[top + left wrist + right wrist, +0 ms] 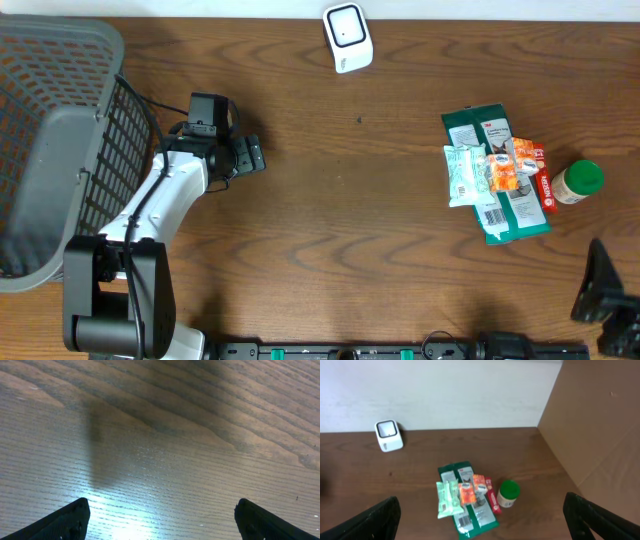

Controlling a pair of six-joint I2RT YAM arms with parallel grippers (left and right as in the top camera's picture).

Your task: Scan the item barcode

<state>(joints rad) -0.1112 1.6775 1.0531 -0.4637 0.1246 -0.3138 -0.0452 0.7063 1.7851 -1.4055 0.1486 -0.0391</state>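
Dark brown wood-grain desk, glossy, with a bright patch of glare under the left wrist camera. A white wall runs along the far edge, and a plain brown panel closes the right side. A grey mesh basket sits at the left end. A small white scanner stands at the far edge near the middle. The items lie in a loose pile at the right end, well apart from both arms. A flat green pack is at the bottom, with a white-and-green sachet, two orange packets and a red stick lying across it. A green-capped bottle lies just beside the pile on the right. A white barcode label faces up on the pack's near end. A small red logo by the far end looks like "3M"; other print is too small to read. The left hand hovers over bare desk beside the basket, its fingers spread wide and holding nothing. The right hand sits at the near right corner, also spread wide and empty, its camera looking toward the pile and scanner.
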